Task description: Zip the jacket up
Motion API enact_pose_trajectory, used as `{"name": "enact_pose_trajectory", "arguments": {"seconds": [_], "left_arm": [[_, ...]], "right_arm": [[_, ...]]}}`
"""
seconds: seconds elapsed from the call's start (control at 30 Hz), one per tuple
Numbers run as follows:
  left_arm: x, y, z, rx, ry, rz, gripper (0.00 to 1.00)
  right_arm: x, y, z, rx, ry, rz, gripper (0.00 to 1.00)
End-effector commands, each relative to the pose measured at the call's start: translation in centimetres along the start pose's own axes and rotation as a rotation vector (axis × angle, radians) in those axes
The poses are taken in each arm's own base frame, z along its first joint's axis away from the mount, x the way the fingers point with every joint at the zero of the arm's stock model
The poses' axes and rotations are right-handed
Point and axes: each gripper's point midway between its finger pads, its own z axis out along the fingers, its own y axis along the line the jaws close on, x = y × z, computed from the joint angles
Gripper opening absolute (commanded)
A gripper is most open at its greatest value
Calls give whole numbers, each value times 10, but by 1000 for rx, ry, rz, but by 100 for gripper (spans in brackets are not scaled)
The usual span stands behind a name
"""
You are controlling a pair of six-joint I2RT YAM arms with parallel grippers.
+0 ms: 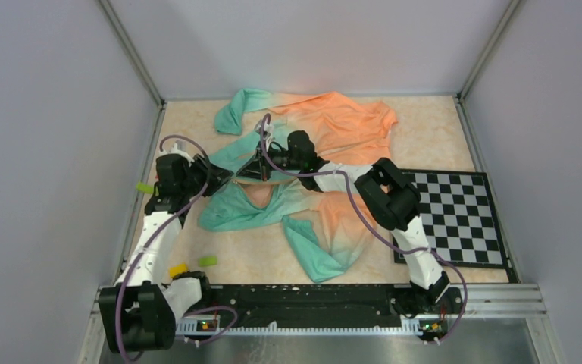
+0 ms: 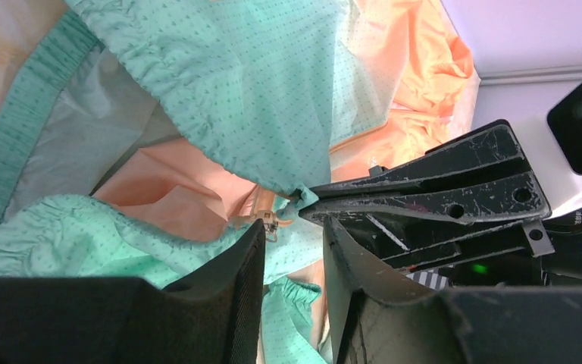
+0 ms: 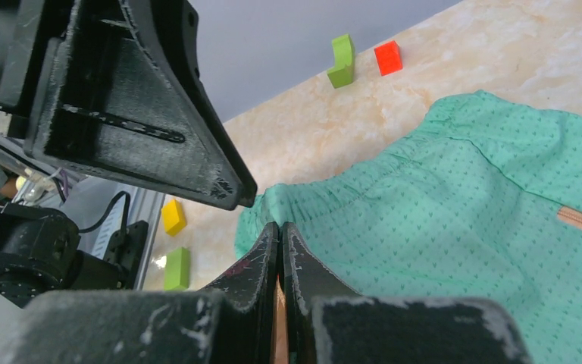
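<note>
My left claw, well to the left of the checkerboard, is released. Its fingers are parted, with what looks like the zipper pull just ahead of the gap, so I judge I should ease in squarely and close on the pull alone, not the loose cloth. The jacket lies crumpled and unzipped left of the checkerboard, and my right claw, nearer the checkerboard, is clenched on a small teal bit of its edge, which I'd hold taut. No box, bin or other container shows.
</note>
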Motion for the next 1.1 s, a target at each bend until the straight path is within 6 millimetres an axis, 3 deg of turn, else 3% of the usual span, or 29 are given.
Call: {"name": "enact_pose_trajectory", "arguments": {"seconds": [0.0, 0.1, 0.27, 0.4, 0.57, 0.83, 1.07], "left_arm": [[-24, -35, 3, 127, -43, 69, 36], [-31, -38, -1, 132, -50, 254, 38], [-51, -45, -13, 149, -117, 691, 63], [-33, -29, -9, 199, -58, 952, 69], [-6, -30, -4, 336, 22, 968, 41], [12, -27, 0, 422, 67, 971, 53], [7, -21, 7, 387, 67, 968, 55]], "right_arm": [[-29, 16, 6, -49, -47, -78, 0], [-29, 19, 6, -54, -45, -79, 0], [-30, 21, 5, -70, -41, -90, 0], [-29, 24, 5, -90, -34, -92, 0], [-29, 26, 4, -109, -24, -91, 0], [-29, 28, 0, -153, -9, -85, 0], [-28, 30, 0, -174, -8, -76, 0]]}}
